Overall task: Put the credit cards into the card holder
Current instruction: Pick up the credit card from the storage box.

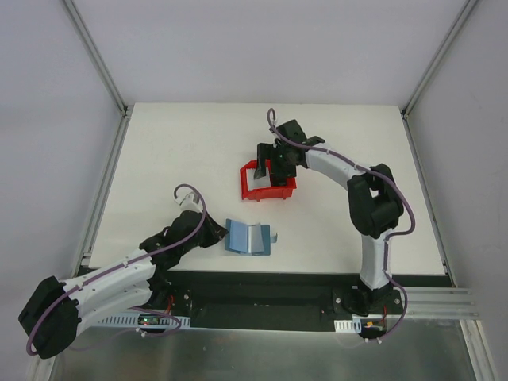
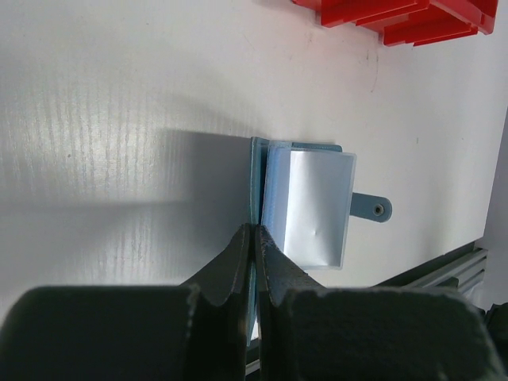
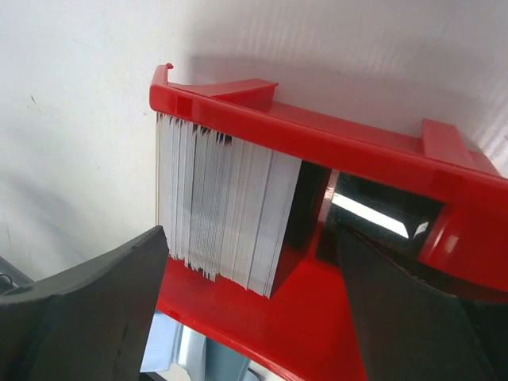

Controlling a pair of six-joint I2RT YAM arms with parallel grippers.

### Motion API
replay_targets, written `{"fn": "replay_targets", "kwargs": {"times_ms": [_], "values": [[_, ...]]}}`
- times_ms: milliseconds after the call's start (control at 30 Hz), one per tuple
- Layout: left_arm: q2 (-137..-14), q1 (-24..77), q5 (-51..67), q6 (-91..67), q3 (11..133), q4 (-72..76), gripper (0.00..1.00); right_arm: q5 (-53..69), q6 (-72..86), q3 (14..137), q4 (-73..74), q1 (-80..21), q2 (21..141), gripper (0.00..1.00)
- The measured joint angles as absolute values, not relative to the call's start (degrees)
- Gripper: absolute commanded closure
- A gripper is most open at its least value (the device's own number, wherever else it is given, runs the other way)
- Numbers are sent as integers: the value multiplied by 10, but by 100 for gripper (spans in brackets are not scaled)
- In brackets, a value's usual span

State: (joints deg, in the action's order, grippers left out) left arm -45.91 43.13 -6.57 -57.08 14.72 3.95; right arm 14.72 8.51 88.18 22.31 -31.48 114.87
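Note:
The teal-blue card holder (image 1: pixel 248 237) lies spread open on the white table, its shiny inner pocket (image 2: pixel 316 208) facing up and its snap tab (image 2: pixel 371 209) on the right side. My left gripper (image 2: pixel 255 236) is shut on the card holder's left edge, also seen from above (image 1: pixel 221 234). The credit cards (image 3: pixel 221 208) stand on edge as a thick white stack in the red bin (image 3: pixel 333 147); the stack's right face looks dark. My right gripper (image 3: pixel 250 242) hangs open over the bin, one finger on each side of the stack, touching nothing. From above it sits over the bin (image 1: pixel 275 168).
The red bin (image 1: pixel 252 193) stands just beyond the card holder, near the table's middle, and its corner shows in the left wrist view (image 2: pixel 405 17). The black base rail (image 1: pixel 262 279) runs along the table's near edge, close to the card holder.

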Motion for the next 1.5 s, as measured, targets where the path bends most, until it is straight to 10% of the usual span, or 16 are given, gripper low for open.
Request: {"fn": "replay_targets", "kwargs": {"times_ms": [300,1500], "values": [[-476,431,-67,-571,156,39,100,184,86,905,221,-315,1181,12],[-495,431,-67,-571,157,38,100,224,83,906,216,-300,1180,73]]}}
